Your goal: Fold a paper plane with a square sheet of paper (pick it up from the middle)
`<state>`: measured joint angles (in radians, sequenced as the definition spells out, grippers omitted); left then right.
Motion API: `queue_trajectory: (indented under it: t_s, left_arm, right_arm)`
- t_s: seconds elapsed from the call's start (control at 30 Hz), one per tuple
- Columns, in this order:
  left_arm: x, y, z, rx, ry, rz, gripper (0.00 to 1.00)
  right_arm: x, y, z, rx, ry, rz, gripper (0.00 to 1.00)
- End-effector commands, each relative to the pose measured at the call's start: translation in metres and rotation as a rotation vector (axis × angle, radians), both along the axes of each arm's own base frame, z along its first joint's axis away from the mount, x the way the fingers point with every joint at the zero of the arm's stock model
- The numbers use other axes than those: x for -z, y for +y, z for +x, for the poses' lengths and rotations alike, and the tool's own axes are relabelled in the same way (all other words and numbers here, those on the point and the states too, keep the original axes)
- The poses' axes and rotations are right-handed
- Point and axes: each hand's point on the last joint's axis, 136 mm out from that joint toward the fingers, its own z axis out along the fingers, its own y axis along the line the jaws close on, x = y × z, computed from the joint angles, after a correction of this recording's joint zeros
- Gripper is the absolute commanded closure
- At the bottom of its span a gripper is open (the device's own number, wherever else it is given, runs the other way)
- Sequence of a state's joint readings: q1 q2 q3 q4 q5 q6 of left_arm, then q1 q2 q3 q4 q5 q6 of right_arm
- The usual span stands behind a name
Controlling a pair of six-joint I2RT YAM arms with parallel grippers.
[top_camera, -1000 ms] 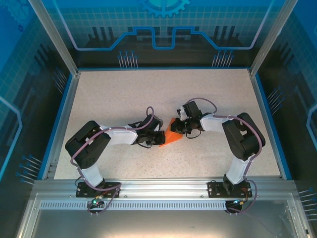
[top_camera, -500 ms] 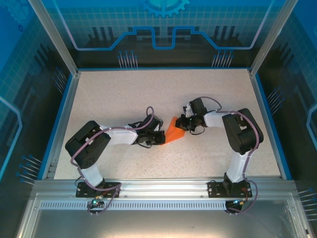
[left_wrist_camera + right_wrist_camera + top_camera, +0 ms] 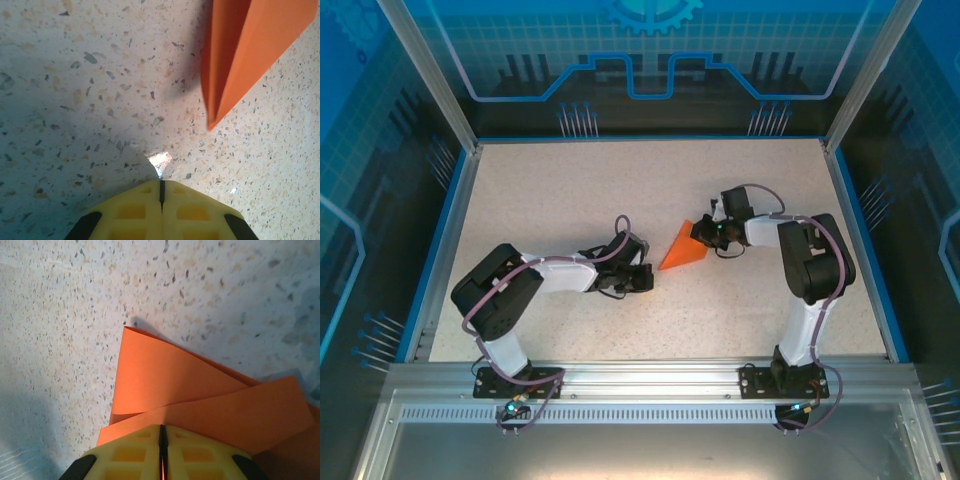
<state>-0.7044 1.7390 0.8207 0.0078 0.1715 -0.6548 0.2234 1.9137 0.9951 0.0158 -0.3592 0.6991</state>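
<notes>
Left gripper (image 3: pixel 646 281) is closed tight on nothing, parked low just off the paper plane (image 3: pixel 682 248) tip, with its arm stretched flat. Right gripper (image 3: pixel 706 233) pinches the plane's wide end, forearm reaching in from behind it.

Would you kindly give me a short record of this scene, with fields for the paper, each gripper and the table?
paper plane: orange, folded to a point, tip toward the left arm
right gripper: shut on the paper plane's wide end
left gripper: shut, holding nothing, apart from the plane's tip
table: light, speckled
</notes>
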Motion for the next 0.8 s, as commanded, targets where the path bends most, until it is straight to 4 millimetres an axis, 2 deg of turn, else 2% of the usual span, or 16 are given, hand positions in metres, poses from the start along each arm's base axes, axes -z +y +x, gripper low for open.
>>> queue_trajectory:
  t_s: [0.0,0.1,0.17,0.27,0.33,0.4,0.53,0.77]
  left_arm:
    - [0.019,0.028,-0.032,0.011,0.109,0.119,1.00]
    - [-0.009,0.019,-0.020,0.026,0.039,0.079,1.00]
    - [-0.034,0.011,-0.007,0.023,-0.029,0.029,0.99]
    - [-0.068,-0.001,0.006,0.027,-0.117,-0.050,0.93]
    - [-0.083,-0.007,0.011,0.028,-0.158,-0.093,0.88]
    - [-0.088,-0.012,0.015,0.028,-0.178,-0.119,0.86]
    - [-0.082,-0.024,0.022,0.027,-0.162,-0.157,0.87]
    - [-0.072,-0.045,0.027,0.045,-0.131,-0.228,0.89]
  right_arm:
    - [0.013,-0.009,0.000,-0.002,0.019,-0.055,0.89]
    - [0.010,0.011,-0.012,-0.077,0.025,-0.038,0.89]
    - [0.009,0.026,-0.024,-0.124,0.035,-0.030,0.89]
    - [0.003,0.049,-0.041,-0.177,0.035,0.012,0.88]
    - [-0.003,0.064,-0.053,-0.209,0.035,0.030,0.88]
    - [-0.010,0.077,-0.063,-0.234,0.028,0.040,0.88]
    - [-0.017,0.093,-0.073,-0.255,0.025,0.057,0.88]
    - [-0.030,0.083,-0.063,-0.230,-0.018,0.020,0.87]
